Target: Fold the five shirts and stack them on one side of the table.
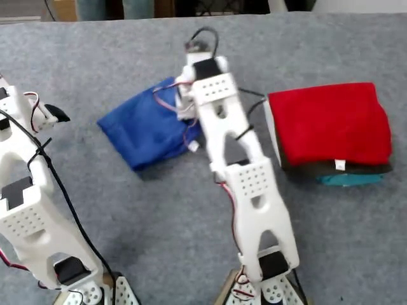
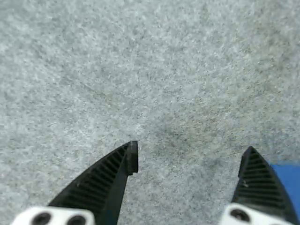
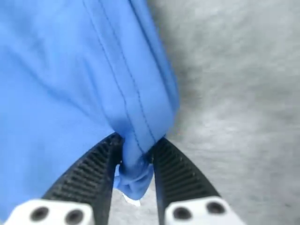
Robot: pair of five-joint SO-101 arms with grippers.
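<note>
The right pincer (image 3: 136, 147) is pinching a bunched edge of the blue shirt (image 3: 61, 70), and the cloth is squeezed tight between its two black fingers (image 3: 89, 173). In the high view the blue shirt (image 1: 143, 133) lies folded into a rough square, a little left of the middle of the frame and tilted like a diamond. The white right arm (image 1: 245, 171) stretches up from the bottom edge to the shirt's right side (thin wires run along it). The left pincer (image 2: 191, 152) is spread wide and holds nothing. It hangs over the bare grey desk (image 2: 140, 61), and a little bit of blue shows past one finger. In the high view the left pincer (image 1: 54, 115) sits at the left edge of the frame, well apart from the blue shirt. On the right side of the frame is the stack (image 1: 356, 166). It has a red shirt (image 1: 331, 117) folded on top, a dark shirt (image 1: 302, 170) under it, and a teal shirt (image 1: 350, 180) peeking out at the bottom. The stack is near the right arm and apart from the blue shirt.
</note>
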